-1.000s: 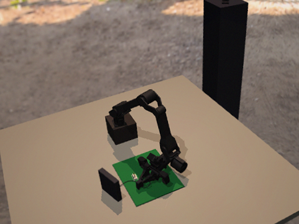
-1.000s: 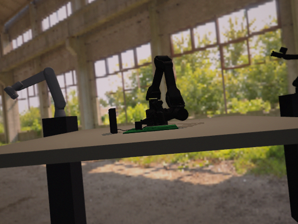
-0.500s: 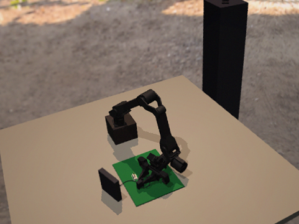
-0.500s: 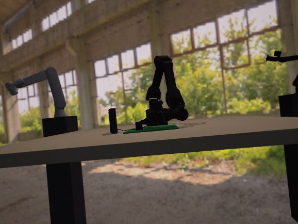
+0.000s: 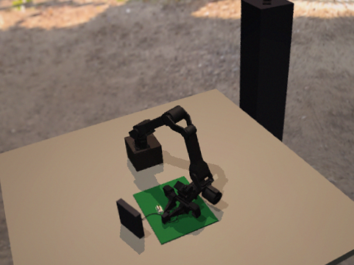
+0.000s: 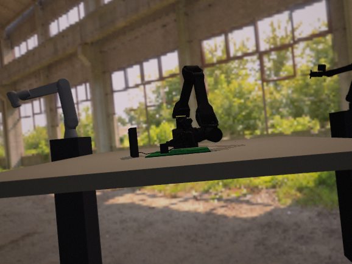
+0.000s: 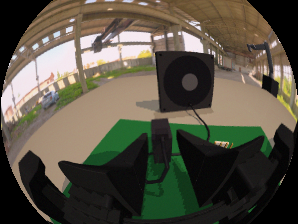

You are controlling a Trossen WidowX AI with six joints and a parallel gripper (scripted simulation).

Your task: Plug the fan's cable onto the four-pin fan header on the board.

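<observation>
The black plug [image 7: 161, 129] [image 6: 164, 148] stands upright on the green board [image 5: 164, 235] [image 6: 153, 155] [image 7: 112, 137]. Its cable [image 7: 201, 120] [image 5: 150, 215] runs to the black fan [image 7: 172, 95] [image 5: 129, 218] [image 6: 133, 142] and loops low between the fingers. My gripper [image 7: 162, 135] is open, with one fingertip on either side of the plug and a narrow gap showing at each side. A small white part with thin pins [image 7: 223, 144] [image 5: 158, 208] stands on the board to the right of the plug in the wrist view. The plug's underside and whatever lies beneath it are hidden.
The fan stands upright on the table [image 5: 74, 255] [image 6: 106, 170] just beyond the board's edge. My arm's dark base block [image 5: 146, 158] is behind the board in the top view. Other arms stand on tall pillars [image 5: 268, 68] [image 6: 71, 149] beside the table.
</observation>
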